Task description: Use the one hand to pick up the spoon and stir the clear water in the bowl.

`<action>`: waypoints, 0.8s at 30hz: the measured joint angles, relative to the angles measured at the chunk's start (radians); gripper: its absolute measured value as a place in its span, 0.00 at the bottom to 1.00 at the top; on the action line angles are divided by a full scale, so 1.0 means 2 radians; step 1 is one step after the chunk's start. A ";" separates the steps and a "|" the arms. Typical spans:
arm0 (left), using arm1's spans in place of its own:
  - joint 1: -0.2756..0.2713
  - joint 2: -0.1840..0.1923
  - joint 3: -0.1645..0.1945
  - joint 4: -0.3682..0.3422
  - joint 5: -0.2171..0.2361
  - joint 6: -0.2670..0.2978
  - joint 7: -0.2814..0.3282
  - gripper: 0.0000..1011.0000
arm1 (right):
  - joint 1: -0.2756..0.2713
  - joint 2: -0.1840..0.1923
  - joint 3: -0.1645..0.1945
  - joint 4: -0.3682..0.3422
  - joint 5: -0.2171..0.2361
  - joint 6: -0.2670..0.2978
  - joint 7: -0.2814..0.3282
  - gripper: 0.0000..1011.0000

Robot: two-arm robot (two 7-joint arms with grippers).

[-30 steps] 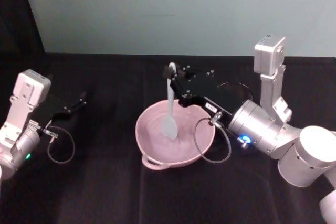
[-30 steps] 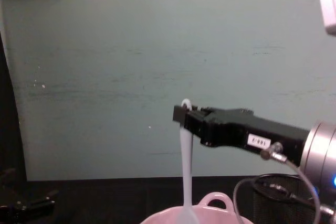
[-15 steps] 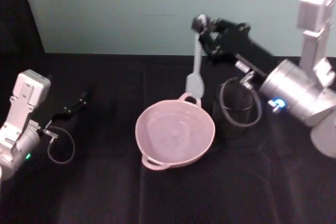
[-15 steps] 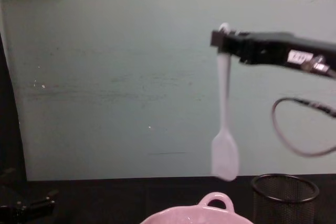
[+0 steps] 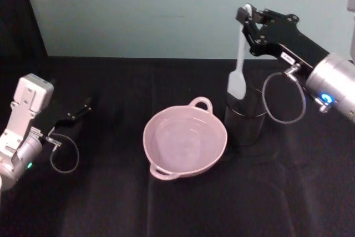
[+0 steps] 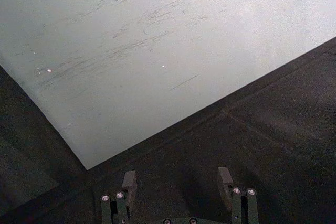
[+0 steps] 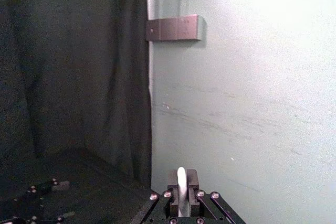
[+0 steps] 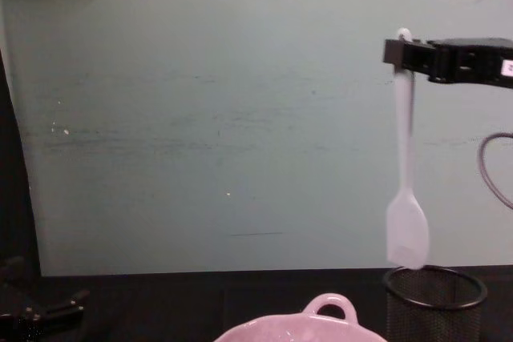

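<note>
My right gripper [image 5: 246, 16] is raised high at the back right, shut on the top of the white spoon [image 5: 239, 54]. The spoon hangs straight down, its flat head [image 8: 407, 235] just above the black mesh cup [image 5: 244, 119]. In the right wrist view the spoon handle [image 7: 181, 186] sits clamped between the fingers. The pale pink bowl [image 5: 158, 137] stands at the table's middle, left of the cup, with clear water in it and its loop handle [image 8: 327, 307] toward the wall. My left gripper [image 5: 82, 107] rests open at the far left, holding nothing.
The black mesh cup [image 8: 434, 300] stands right beside the bowl on the black cloth. A grey cable loop [image 5: 283, 98] hangs from my right wrist. The teal wall lies close behind the table.
My right gripper lifted the spoon out of the bowl, then carried it up and to the right until it hung over the mesh cup. The left arm has not moved.
</note>
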 joint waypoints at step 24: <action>0.000 0.000 0.000 0.000 0.000 0.000 0.000 1.00 | -0.029 -0.015 0.022 0.058 0.028 -0.008 -0.014 0.11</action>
